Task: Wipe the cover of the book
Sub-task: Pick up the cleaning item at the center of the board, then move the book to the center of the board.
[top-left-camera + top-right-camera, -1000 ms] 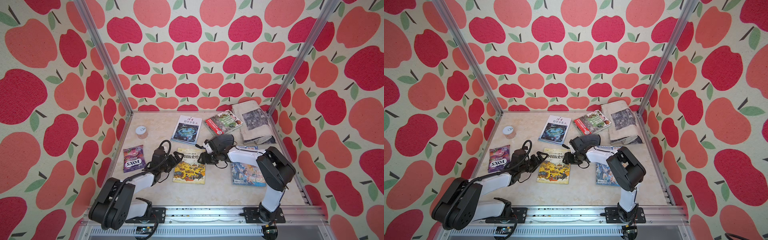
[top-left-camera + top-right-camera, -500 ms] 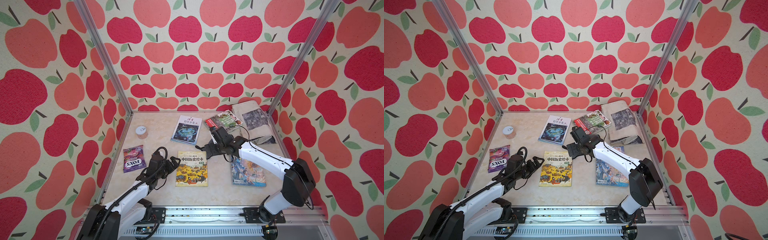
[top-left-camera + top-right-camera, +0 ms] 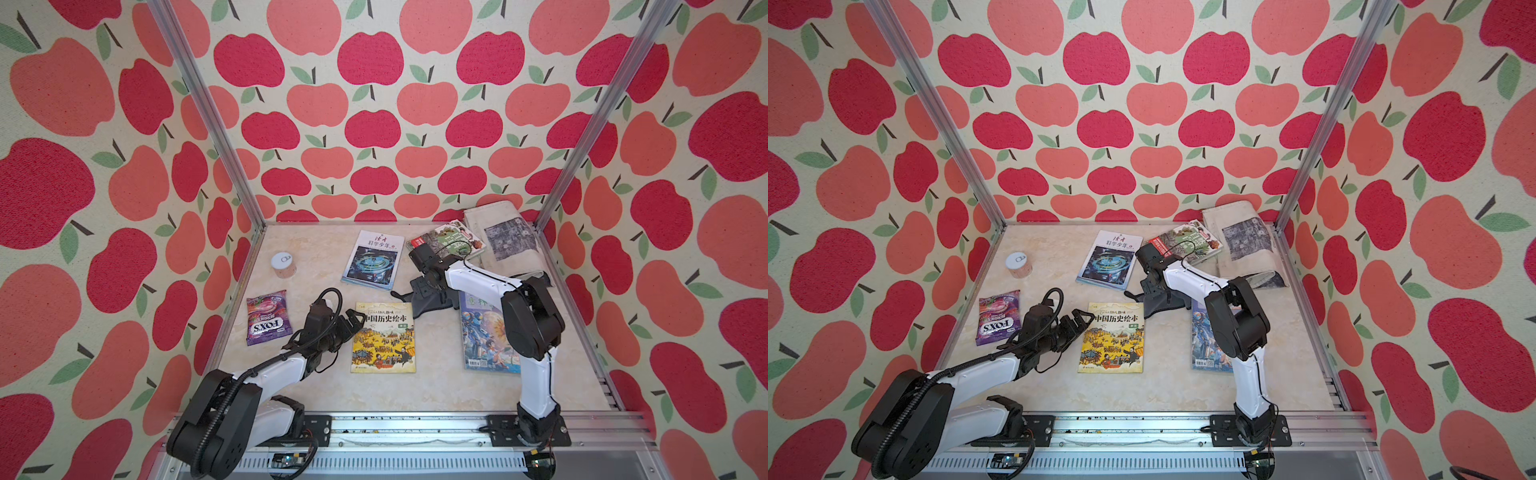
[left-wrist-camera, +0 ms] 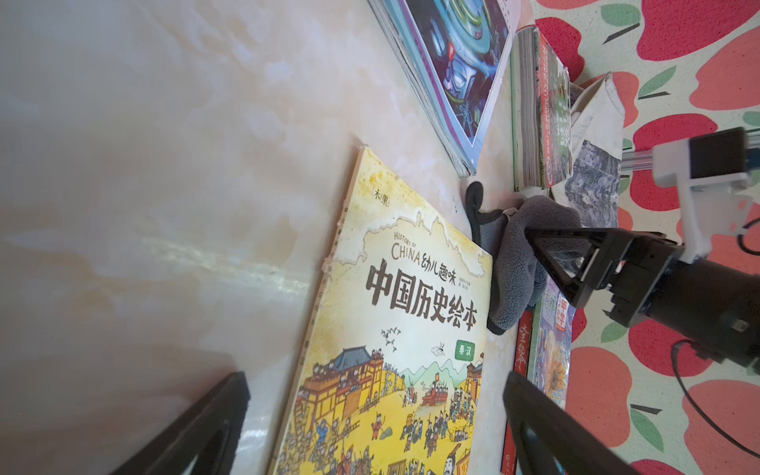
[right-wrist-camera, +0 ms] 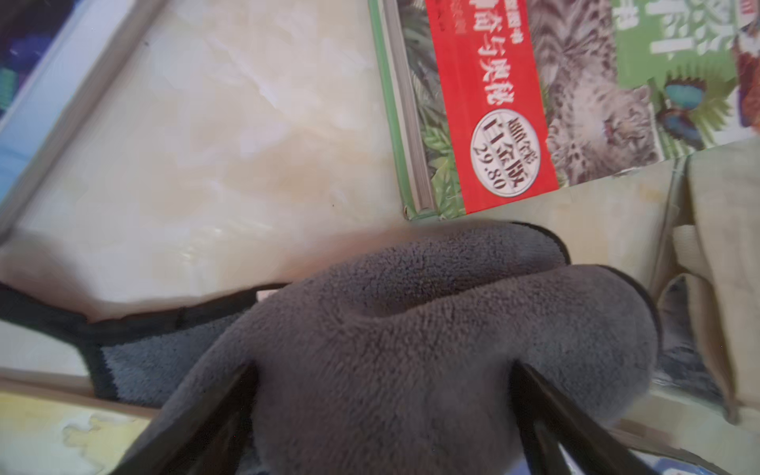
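Yellow illustrated book (image 3: 384, 336) lies on the worktop (image 3: 436, 386), grey cloth (image 3: 432, 301) at its far right corner. Right tool (image 5: 382, 370), spread wide, straddles the cloth; left tool (image 3: 351, 326) gapes empty by the book's left edge.

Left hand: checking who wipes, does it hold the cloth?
No, the left hand is empty; the cloth sits at the right hand.

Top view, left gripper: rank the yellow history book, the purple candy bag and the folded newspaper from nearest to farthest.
Measured from the left gripper:
1. Yellow history book, right beside the fingertips, mid-table.
2. Purple candy bag, toward the left wall.
3. Folded newspaper, in the far right corner.
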Motion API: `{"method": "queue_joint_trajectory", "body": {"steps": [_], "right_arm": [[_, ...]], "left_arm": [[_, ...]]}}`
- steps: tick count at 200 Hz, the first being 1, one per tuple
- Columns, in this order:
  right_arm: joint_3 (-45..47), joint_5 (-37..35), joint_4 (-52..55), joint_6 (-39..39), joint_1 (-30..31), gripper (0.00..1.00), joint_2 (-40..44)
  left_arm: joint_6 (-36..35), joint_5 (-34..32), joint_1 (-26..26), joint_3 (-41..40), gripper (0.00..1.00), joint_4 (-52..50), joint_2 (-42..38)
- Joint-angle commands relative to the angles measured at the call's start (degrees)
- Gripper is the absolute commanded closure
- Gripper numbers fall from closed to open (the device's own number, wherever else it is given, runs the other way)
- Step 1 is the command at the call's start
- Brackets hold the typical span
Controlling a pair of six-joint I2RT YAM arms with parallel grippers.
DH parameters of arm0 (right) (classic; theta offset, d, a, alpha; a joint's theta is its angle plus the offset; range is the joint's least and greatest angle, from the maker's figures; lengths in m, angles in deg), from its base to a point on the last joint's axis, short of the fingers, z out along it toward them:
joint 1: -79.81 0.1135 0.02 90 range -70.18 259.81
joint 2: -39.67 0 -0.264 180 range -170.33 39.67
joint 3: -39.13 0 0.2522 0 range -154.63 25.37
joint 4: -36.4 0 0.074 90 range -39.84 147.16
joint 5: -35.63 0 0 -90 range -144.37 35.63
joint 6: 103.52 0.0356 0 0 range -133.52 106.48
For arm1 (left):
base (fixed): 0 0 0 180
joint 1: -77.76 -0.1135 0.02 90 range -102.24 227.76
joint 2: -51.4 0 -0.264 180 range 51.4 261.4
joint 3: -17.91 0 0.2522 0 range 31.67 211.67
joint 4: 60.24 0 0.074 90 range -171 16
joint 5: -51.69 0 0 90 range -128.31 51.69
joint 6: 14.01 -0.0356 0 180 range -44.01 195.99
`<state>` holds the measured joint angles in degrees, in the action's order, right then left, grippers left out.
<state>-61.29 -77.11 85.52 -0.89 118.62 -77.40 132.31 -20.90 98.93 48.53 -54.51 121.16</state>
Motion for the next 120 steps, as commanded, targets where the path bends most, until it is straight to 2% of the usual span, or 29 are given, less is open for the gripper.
{"method": "queue_joint_trajectory", "body": {"steps": [1,20,38,46,72,79,89,101,113,120], "right_arm": [[0.57,3.78,3.02,1.61,-2.80,0.01,-0.45],[3.29,4.70,1.88,2.02,-3.46,0.01,0.01],[4.51,6.55,0.38,1.71,-4.22,0.10,-0.78],[4.65,8.31,-0.08,1.35,-4.47,0.19,-1.31],[3.32,12.00,1.27,1.42,-4.88,0.68,-1.65],[2.93,12.11,1.78,1.37,-4.88,0.78,-1.05],[2.55,11.81,2.50,1.18,-4.86,0.87,0.53],[2.49,11.26,2.86,1.00,-4.88,0.91,3.44],[2.69,11.85,3.42,0.75,-4.80,1.00,7.33],[3.08,12.46,3.66,0.91,-4.65,1.00,9.60]], "left_arm": [[0.81,0.87,0.28,0.28,0.01,0.50,2.06],[1.07,1.14,0.28,0.10,0.00,1.62,3.36],[1.38,1.31,0.28,-0.01,0.00,2.93,4.95],[1.58,1.40,0.28,0.11,0.01,3.62,5.63],[2.17,2.06,0.45,0.28,0.01,4.84,7.66],[2.43,2.26,0.62,0.28,0.01,5.24,8.05],[2.65,2.37,1.03,0.29,0.01,5.52,8.44],[2.75,2.07,1.70,0.36,0.01,5.30,8.76],[3.05,1.47,2.65,2.00,0.01,5.51,8.99],[3.38,1.10,3.30,2.21,0.01,5.78,9.27]]}}
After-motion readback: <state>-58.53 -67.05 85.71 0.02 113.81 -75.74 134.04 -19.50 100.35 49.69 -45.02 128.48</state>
